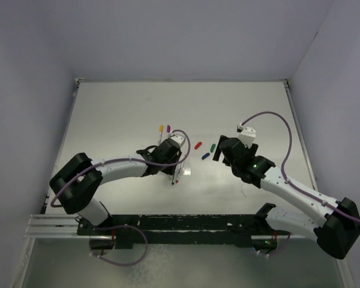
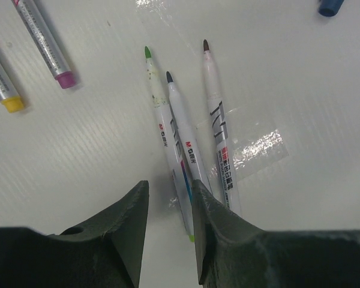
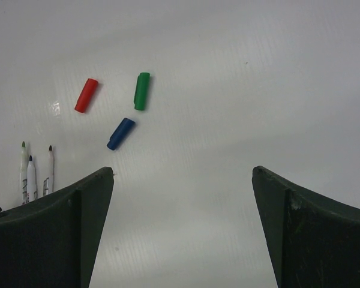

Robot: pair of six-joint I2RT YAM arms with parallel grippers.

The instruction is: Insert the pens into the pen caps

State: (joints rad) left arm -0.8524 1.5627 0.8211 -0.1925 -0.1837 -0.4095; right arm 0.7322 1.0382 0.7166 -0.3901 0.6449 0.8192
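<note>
Three pens, ends hidden (behind left end effector)

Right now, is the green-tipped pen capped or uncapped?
Uncapped. The green-tipped pen shows a bare tip, and the green cap lies loose beside the red cap.

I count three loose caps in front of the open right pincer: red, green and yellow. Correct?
Not quite: the third is blue, not yellow. The right wrist view shows the red cap, the green cap and the blue cap lying loose in front of the open right pincer.
</note>
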